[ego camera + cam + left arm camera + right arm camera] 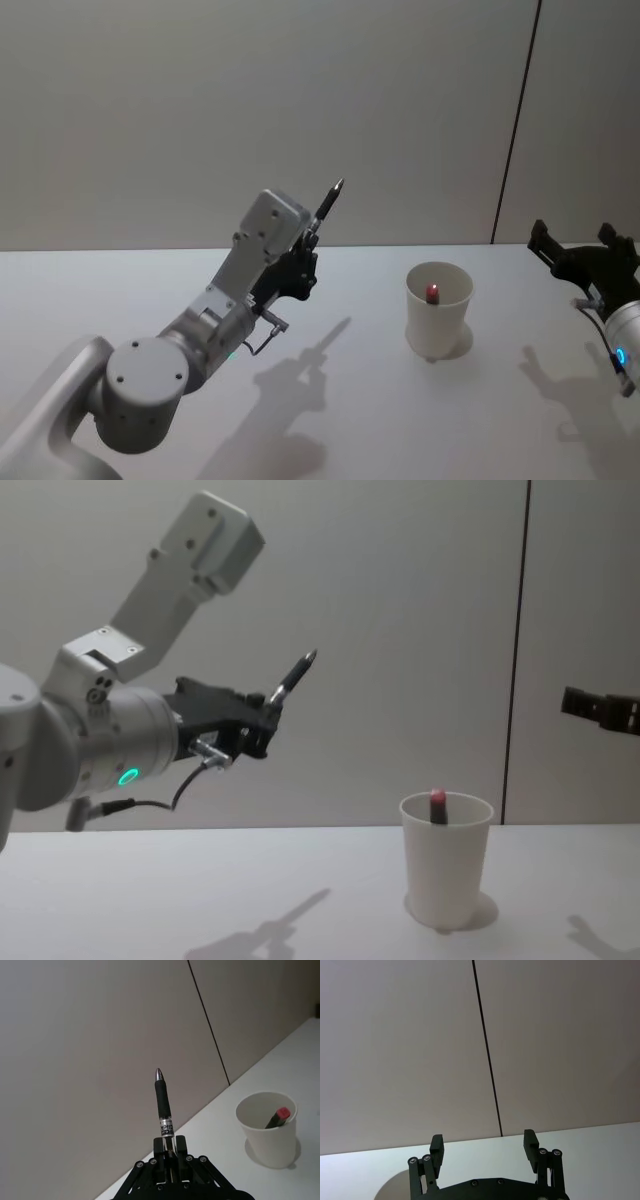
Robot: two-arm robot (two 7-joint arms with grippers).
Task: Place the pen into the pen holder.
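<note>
Dim, muted light; distinct shadows

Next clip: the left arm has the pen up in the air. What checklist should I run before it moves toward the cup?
1. Grip: ok. The left gripper is shut on the pen.
2. Pen above the pen holder: not ok. It is raised off to the holder's left.
3. Pen aimed down: not ok. Its tip points upward, tilted.
4. Holder upright on the table: ok.
5. Room inside: ok. One red-capped pen leans inside; the opening looks mostly free.
6. Right gripper out of the way: ok. It is open and raised, to the holder's right.
</note>
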